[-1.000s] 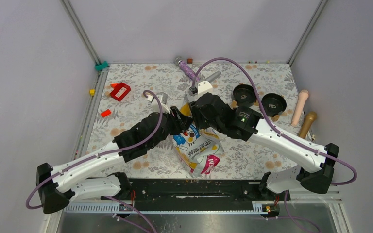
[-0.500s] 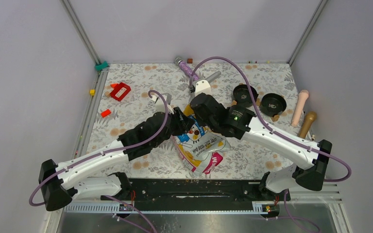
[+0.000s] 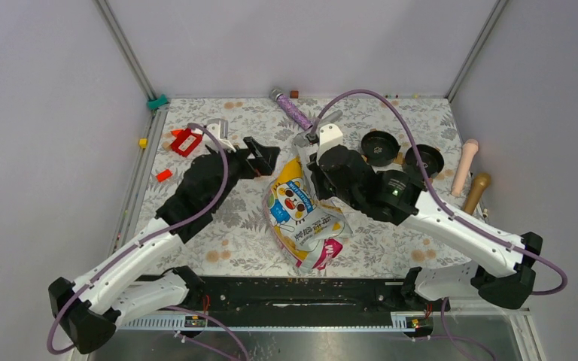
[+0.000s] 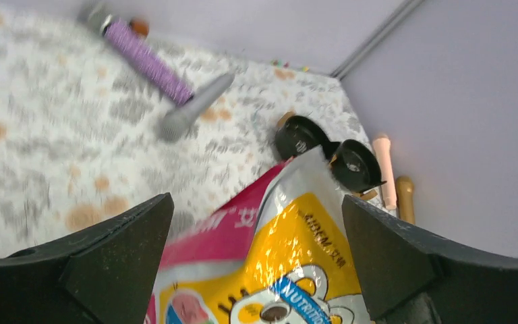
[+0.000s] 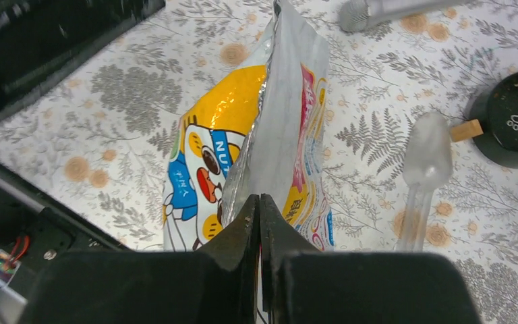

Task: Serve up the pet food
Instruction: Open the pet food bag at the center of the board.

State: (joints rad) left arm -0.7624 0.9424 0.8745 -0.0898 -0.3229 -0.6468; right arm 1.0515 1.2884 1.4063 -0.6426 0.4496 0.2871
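Note:
The pet food bag [image 3: 305, 218], glossy yellow, white and magenta with a cartoon face, lies mid-table with its top end raised. My right gripper [image 3: 310, 167] is shut on the bag's upper edge. In the right wrist view the jaws [image 5: 260, 202] pinch the silver-lined bag [image 5: 270, 128] edge-on. My left gripper [image 3: 266, 156] hovers left of the bag top, open and apart from it. In the left wrist view its fingers [image 4: 256, 198] stand wide with the bag [image 4: 303, 256] behind them. The pet food itself is hidden inside the bag.
Two round black bowls [image 3: 380, 147] [image 3: 425, 159] sit right of the bag, with a clear plastic scoop [image 5: 425, 162] and a small wooden block [image 5: 467, 129] beside them. Two wooden pegs [image 3: 470, 180] lie far right. A purple microphone [image 3: 292, 109] lies at the back, red pieces [image 3: 187, 141] at the left.
My left gripper let go of the bag top, opened wide and drew back to the left. My right gripper closed fully on the bag's edge and now holds it alone.

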